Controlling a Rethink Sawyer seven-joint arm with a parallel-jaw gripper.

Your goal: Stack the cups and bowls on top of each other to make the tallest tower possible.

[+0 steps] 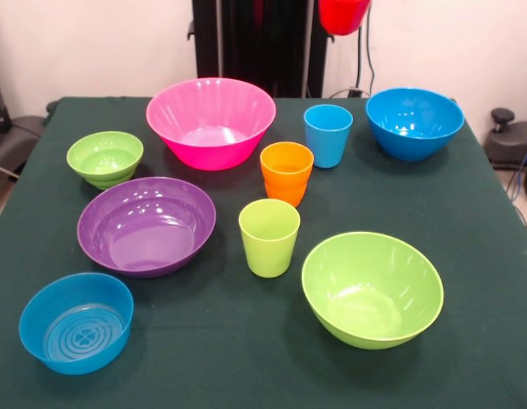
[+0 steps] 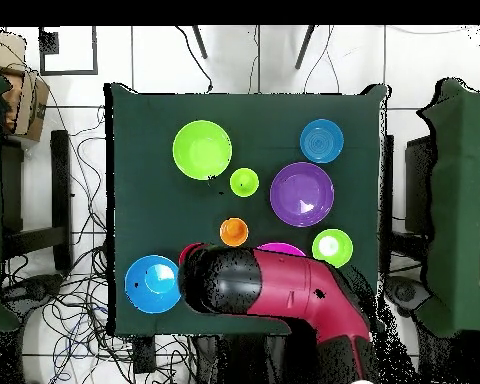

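Left to right, front view: small blue bowl (image 1: 76,323), purple bowl (image 1: 147,225), pink bowl (image 1: 211,122), orange cup (image 1: 286,172), large green bowl (image 1: 372,288). All light, stiff, slippery plastic; grip at rims. Above, my claw (image 1: 344,14) apparently holds a red cup (image 1: 345,19); closure unclear.

pink bowl (image 2: 281,247) (mostly) under arm (image 2: 284,290)
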